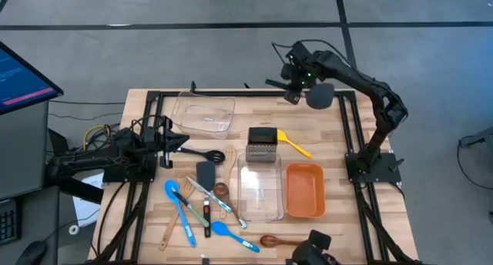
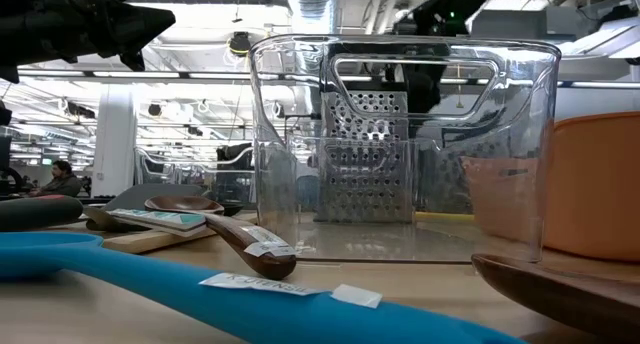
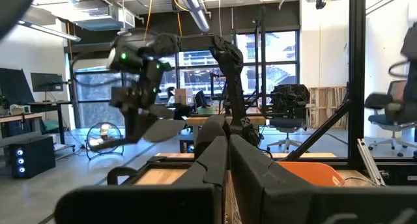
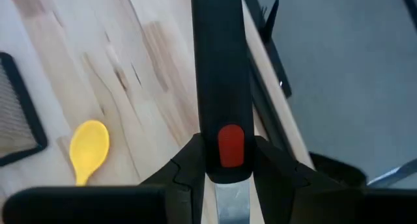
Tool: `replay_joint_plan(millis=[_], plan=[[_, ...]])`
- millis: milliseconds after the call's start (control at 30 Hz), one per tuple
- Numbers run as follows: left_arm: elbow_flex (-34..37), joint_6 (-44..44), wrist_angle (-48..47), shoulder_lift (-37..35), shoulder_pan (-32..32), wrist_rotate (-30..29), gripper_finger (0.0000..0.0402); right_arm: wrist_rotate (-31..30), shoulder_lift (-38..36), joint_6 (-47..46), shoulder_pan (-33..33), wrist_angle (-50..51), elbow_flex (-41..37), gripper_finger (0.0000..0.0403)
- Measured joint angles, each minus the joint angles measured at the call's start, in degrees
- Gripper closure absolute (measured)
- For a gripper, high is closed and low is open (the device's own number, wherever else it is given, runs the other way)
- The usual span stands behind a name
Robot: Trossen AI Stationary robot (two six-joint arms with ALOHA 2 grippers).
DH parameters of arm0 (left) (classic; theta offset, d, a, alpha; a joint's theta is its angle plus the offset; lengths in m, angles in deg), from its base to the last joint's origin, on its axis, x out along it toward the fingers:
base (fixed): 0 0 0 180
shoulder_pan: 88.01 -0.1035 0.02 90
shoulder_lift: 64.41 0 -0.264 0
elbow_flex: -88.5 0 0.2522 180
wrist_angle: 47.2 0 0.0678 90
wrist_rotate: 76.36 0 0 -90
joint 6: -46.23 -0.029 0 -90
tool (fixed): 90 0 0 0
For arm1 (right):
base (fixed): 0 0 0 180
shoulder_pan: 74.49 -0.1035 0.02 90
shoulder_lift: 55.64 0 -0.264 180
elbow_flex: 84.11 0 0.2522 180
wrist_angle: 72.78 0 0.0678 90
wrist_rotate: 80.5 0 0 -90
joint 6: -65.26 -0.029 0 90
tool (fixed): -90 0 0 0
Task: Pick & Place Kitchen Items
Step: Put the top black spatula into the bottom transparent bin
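Note:
My right gripper hangs above the table's far right corner, shut on a black utensil with a red mark on its handle; the utensil's wide grey end shows beside the gripper. My left gripper waits shut at the table's left side, holding nothing. Blue spoons, wooden spoons and black turners lie flat on the near half of the table. A yellow spoon lies beside the upright steel box grater. My right gripper pinches the black utensil's handle between its two fingers, right at the red mark. The gripper slants down from above, and the handle runs on out to one side, crosswise to the fingers. The utensil is lifted clear of the table.
One clear container stands at the far left, another at the middle with an orange bin to its right. Black frame rails edge the table. Bare wood lies below the right gripper.

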Motion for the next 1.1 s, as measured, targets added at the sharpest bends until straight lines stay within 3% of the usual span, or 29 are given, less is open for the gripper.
replay_joint_plan(millis=[367,633,867,1100], plan=[[0.0,0.0,0.0,0.0,0.0,0.0,0.0394,-2.3,-10.9,-1.6,-3.8,1.9,3.2,0.0313],[0.0,0.0,0.0,0.0,0.0,0.0,0.0394,-12.3,-19.1,-11.6,-13.6,4.4,3.2,0.0313],[0.0,0.0,0.0,0.0,0.0,0.0,0.0394,-21.3,-20.3,-21.3,-23.1,5.8,3.2,0.0313],[0.0,0.0,0.0,0.0,0.0,0.0,0.0394,-22.8,-18.0,-24.4,-31.2,5.2,3.2,0.0313]])
